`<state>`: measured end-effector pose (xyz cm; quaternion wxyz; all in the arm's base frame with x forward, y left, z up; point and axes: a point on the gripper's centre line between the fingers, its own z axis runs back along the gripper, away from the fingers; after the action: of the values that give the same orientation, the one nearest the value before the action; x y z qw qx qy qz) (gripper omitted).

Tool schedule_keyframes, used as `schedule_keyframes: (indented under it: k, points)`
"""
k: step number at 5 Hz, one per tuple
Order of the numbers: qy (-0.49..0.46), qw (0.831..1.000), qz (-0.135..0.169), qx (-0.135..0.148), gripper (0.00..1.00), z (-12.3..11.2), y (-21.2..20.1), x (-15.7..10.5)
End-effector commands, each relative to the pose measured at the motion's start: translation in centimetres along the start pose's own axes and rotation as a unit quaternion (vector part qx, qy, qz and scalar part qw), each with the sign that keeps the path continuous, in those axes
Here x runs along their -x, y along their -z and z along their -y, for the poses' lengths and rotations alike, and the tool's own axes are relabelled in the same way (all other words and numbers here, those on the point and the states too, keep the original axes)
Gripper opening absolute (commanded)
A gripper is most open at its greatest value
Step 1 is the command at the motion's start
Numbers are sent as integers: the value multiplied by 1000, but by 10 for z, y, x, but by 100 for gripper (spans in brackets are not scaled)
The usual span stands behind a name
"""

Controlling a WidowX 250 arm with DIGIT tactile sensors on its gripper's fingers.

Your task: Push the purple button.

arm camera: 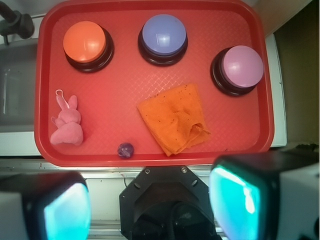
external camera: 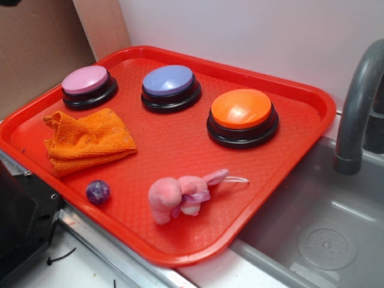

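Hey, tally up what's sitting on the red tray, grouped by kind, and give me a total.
Dome buttons: 3 (pink button, purple button, orange button)
Orange cloth: 1
Pink plush bunny: 1
Small purple ball: 1
Total: 6

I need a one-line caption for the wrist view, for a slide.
Open gripper above a red plastic tray holding the round blue-violet dome button between orange and pink ones.
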<state>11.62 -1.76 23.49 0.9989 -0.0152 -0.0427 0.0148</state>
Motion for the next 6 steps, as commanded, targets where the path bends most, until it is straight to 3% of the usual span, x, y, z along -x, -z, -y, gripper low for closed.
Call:
schedule_keyframes:
  k: [1,2,3,4,5,6]
  points:
    - [0,1000,0,0,100,0,0,0]
    - [-17,999,34,28,100,-29,42,-47]
    - [15,997,72,-9,100,-36,64,-100]
    - [27,998,53,-30,100,-40,95,-147]
    - [53,997,48,-27,100,-38,129,-172]
    - [86,994,39,-49,100,-37,155,-177]
